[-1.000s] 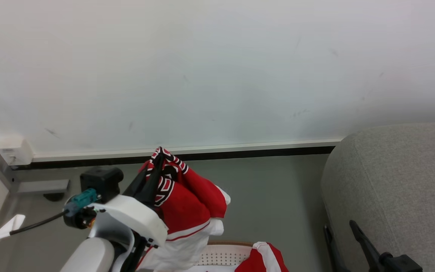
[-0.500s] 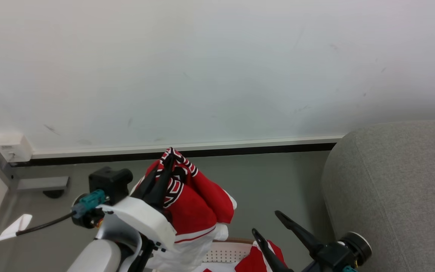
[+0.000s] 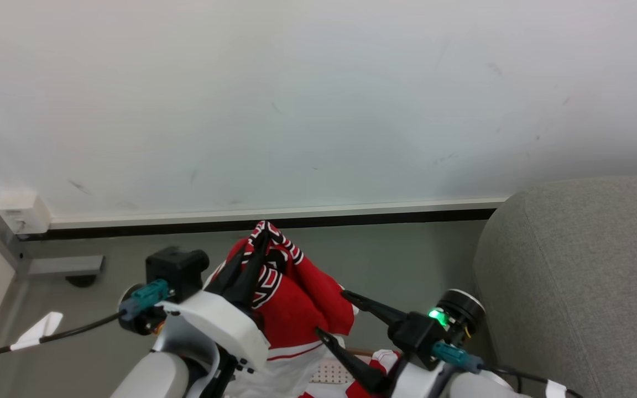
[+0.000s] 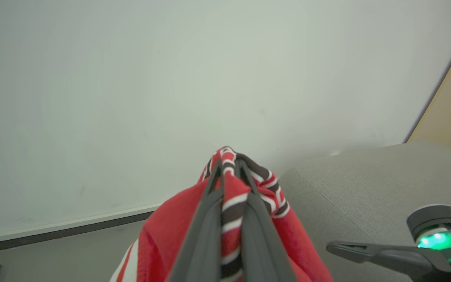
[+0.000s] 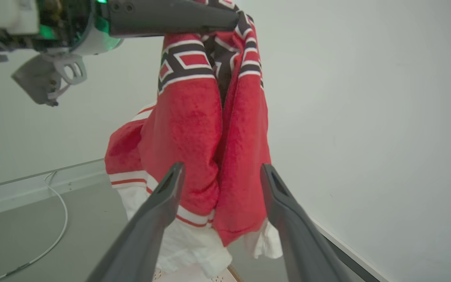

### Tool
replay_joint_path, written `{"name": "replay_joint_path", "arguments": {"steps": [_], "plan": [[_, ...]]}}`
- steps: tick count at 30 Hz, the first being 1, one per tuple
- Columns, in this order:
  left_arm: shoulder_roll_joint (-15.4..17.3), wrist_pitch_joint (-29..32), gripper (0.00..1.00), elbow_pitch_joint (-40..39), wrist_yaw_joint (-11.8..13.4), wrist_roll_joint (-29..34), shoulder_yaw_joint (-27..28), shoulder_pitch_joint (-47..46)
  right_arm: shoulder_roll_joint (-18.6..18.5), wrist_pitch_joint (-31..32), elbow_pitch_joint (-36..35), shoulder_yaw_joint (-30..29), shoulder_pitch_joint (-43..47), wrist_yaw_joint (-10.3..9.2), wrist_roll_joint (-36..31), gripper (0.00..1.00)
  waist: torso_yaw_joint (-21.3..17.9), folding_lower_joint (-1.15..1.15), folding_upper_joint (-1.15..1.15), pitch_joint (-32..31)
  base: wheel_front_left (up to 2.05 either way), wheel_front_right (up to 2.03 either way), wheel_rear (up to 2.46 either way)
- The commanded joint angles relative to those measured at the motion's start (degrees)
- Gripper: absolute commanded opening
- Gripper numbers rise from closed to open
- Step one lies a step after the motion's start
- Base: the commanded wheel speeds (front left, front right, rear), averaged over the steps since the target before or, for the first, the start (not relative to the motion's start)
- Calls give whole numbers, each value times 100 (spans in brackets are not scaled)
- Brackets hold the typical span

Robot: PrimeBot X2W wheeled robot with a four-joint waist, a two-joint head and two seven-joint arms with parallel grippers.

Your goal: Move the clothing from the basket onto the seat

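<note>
Left pincer (image 3: 260,237): clamped on the patterned trim of the bright-red soft garment (image 3: 296,304), which hangs above the white perforated plastic basket (image 3: 329,375).
Right pincer (image 3: 332,312): spread wide, empty, facing the garment.
Advice: I'd grip low, then swing clear onto the light-grey upholstered seat (image 3: 584,265).

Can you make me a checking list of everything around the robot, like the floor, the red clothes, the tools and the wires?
Surface: grey floor, with a dark strip along the wall's foot.
Job's things: one red garment hangs above the basket; more red clothing lies in it; the grey seat is to the right.
Clutter: nothing seen.
Grippers: left tool shut on the garment's patterned trim; right tool open, pointed at the hanging cloth.
Cables: black cable from the left arm; white cable on the floor.
Surroundings: white wall; small white box low on it.
</note>
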Motion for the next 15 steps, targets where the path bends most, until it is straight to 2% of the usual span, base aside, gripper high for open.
{"name": "replay_joint_path", "arguments": {"steps": [1,9,13,14,15], "plan": [[-15,12,0,17,-17,28,-27,-67,85,-42,189,172,-244,-12,142,100,12,0,0,-10,0,0,0],[-97,75,0,8,-68,71,-203,-165,495,-236,1245,649,-895,-12,225,100,79,0,0,-29,0,0,0],[-144,86,0,9,-80,67,-270,-207,674,-327,1807,688,-1082,-13,177,100,126,0,0,-44,0,0,0],[-156,89,0,19,-82,60,-282,-217,704,-357,1901,675,-1091,-13,197,48,144,0,0,-51,0,0,0],[-171,93,0,32,-90,52,-304,-230,734,-375,1971,657,-1077,-12,277,1,170,0,0,-55,0,0,0]]}}
